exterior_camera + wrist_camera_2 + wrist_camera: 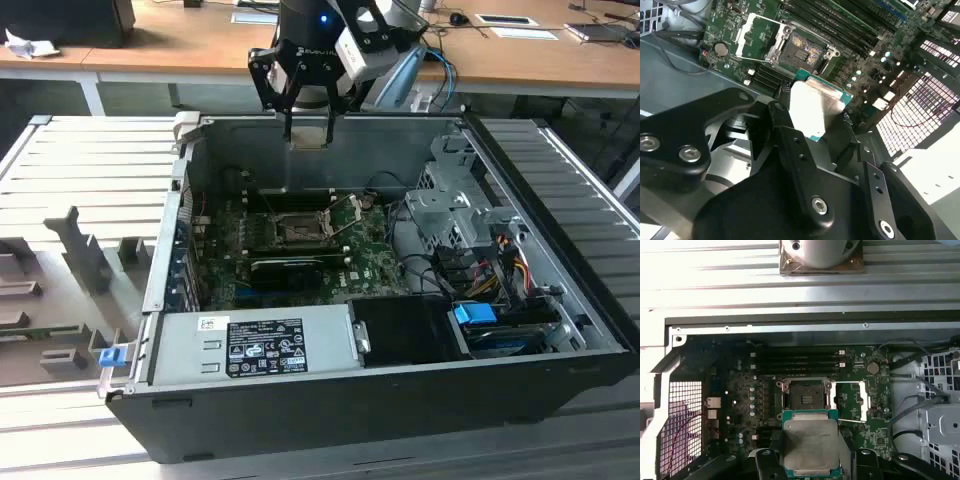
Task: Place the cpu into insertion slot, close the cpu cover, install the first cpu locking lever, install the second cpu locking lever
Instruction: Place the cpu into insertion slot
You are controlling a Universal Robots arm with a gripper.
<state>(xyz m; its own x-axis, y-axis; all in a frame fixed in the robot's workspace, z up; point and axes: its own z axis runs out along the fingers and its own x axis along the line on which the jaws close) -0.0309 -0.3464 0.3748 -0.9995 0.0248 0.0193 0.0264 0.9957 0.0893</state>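
Observation:
My gripper (pixel 308 128) hangs above the inside of the open computer case, shut on the cpu (pixel 308 137), a flat square chip with a pale grey top and green edge. Both wrist views show the cpu (pixel 810 442) (pixel 816 106) clamped between the black fingers (pixel 782 120). The insertion slot (pixel 805 394) (pixel 802 50) (pixel 298 232) lies bare on the green motherboard, well below the chip. The cpu cover (pixel 851 401) (pixel 757 32), a silvery frame, is flipped open beside the slot. A thin wire lever (pixel 347 216) sticks up next to the socket.
A long black card (pixel 295 268) lies in front of the socket. Memory slots (pixel 800 360) run behind it. The grey power supply (pixel 255 345) sits at the case front, with a drive cage (pixel 450 200) and cables (pixel 500 265) on the exterior view's right.

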